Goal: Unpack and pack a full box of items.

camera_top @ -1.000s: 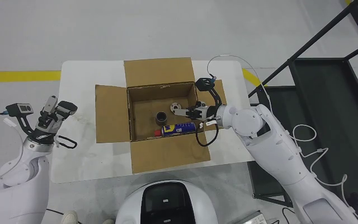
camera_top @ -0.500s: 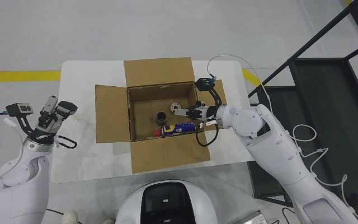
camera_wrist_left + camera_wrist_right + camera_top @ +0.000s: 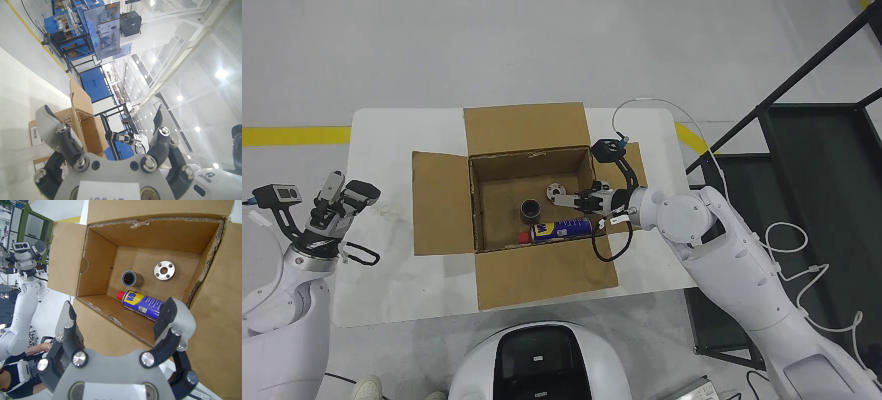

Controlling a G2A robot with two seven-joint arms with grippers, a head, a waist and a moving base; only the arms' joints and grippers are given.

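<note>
**A:** What lies in the box on the side closest to the robot?

**B:** The cardboard box stands on the white table, and all four flaps are folded outward. Inside, along the near wall of the box, a blue spray can lies on its side. Its red cap points toward the left wall of the box.

**A:** And behind the can?

**B:** Just past the cap end, more toward the middle of the box, a dark metal cylinder stands with its open end up. I cannot tell if it touches the can. Farther toward the back wall of the box, and to the right of the cylinder, a round metal flange with holes lies flat on the box floor. It is apart from the other two things.

**A:** How are the two pincers?

**B:** The right gripper hangs over the right part of the box, above the bottom end of the can. Its two fingers are spread wide, and nothing is between them. The left gripper is well apart from the box, out beyond the left flap, and it points upward. Its fingers are apart too, and they hold nothing.
</note>
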